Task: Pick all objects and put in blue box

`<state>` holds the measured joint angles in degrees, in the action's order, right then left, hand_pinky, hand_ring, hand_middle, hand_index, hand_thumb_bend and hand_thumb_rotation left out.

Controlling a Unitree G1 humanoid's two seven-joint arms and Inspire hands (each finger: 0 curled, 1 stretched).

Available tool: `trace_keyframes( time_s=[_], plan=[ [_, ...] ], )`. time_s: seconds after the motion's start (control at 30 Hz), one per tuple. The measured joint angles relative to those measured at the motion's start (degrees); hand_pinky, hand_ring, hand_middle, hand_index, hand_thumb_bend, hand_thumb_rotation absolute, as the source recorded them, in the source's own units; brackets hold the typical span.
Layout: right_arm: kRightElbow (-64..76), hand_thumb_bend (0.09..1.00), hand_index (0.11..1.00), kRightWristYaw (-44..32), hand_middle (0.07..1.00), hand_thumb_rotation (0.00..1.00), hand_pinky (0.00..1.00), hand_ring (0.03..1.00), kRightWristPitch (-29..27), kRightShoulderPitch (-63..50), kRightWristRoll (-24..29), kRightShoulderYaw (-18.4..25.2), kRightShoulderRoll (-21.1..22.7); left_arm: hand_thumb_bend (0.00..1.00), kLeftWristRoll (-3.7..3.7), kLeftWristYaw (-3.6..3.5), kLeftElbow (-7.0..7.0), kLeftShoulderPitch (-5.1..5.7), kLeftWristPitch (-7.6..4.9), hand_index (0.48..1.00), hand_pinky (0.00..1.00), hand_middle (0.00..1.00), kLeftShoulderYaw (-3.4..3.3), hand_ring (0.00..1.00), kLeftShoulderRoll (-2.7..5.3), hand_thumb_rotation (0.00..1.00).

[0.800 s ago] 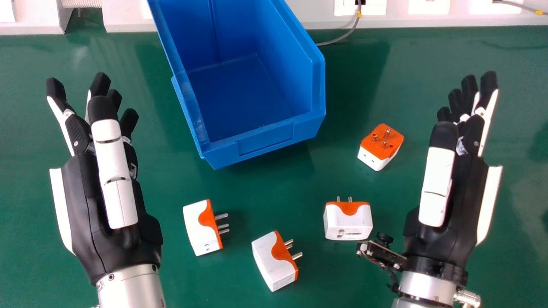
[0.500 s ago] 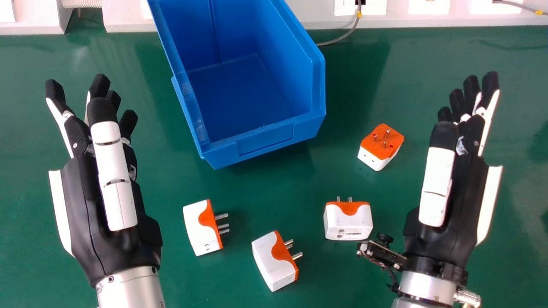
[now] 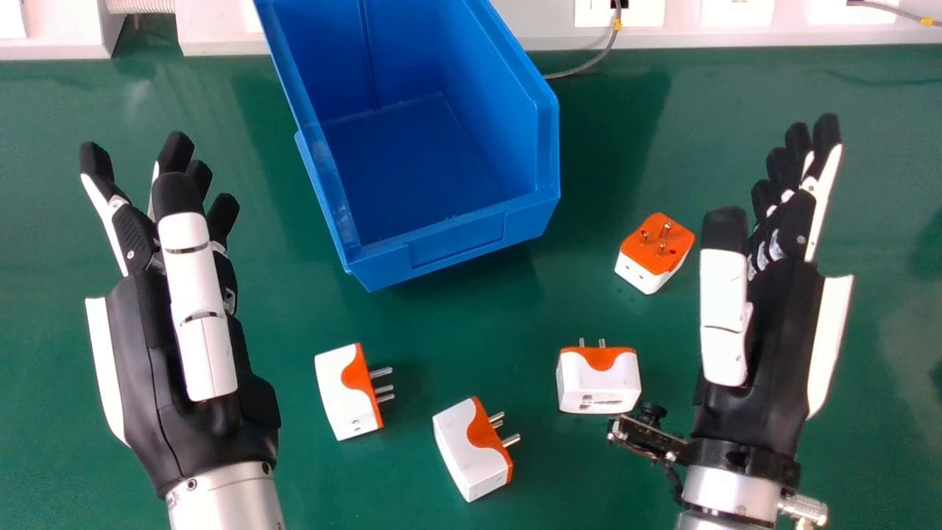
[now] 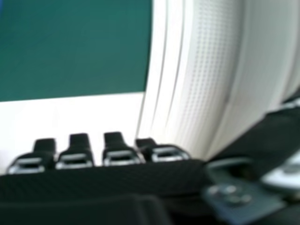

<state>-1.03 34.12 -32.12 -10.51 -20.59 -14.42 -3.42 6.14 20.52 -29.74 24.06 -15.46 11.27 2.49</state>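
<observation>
- We see three adapters (image 3: pixel 464 445) nearest, apart on the green table (image 3: pixel 441 338).
- Our left hand (image 3: pixel 195 294) and right hand (image 3: pixel 769 353) flank them, fingers released, with table surface between.
- Our fourth adapter (image 3: pixel 655 246) lies beyond.
- One blue box (image 3: pixel 456 241) stands near the back edge.

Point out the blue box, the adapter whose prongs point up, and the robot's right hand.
Blue box (image 3: pixel 456 241): head view, on its front wall.
Adapter with upward prongs (image 3: pixel 650 256): head view, on its orange face.
Right hand (image 3: pixel 780 338): head view, on its black palm section.
</observation>
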Motion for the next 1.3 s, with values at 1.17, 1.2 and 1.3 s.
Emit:
trace_keyframes(
  time_s=[1.17, 1.2, 1.3],
  plan=[
    [-21.7, 0.984, 0.949, -15.8, 0.935, 0.39, 0.82, 0.943, 9.6, 7.4, -13.1, 2.5, 20.4, 0.59, 0.03, -0.32, 0.0, 0.02, 0.12, 0.924, 0.92, 0.94, 0.17, 0.95, 0.0, 0.81],
    [-22.8, 0.971, 0.937, -15.4, 0.926, 0.37, 0.81, 0.931, 8.5, 7.8, -12.9, 2.4, 20.3, 0.59, 0.0, -0.29, 0.0, 0.01, 0.12, 0.922, 0.92, 0.94, 0.13, 0.95, 0.0, 0.81],
    [-32.3, 0.816, 0.757, -10.1, 0.802, 0.1, 0.61, 0.718, 2.6, 11.6, -11.4, 2.3, 18.2, 0.59, -0.01, -0.23, 0.03, -0.55, 0.19, 0.921, 0.92, 0.94, 0.01, 0.95, -0.02, 0.81]
  ],
)
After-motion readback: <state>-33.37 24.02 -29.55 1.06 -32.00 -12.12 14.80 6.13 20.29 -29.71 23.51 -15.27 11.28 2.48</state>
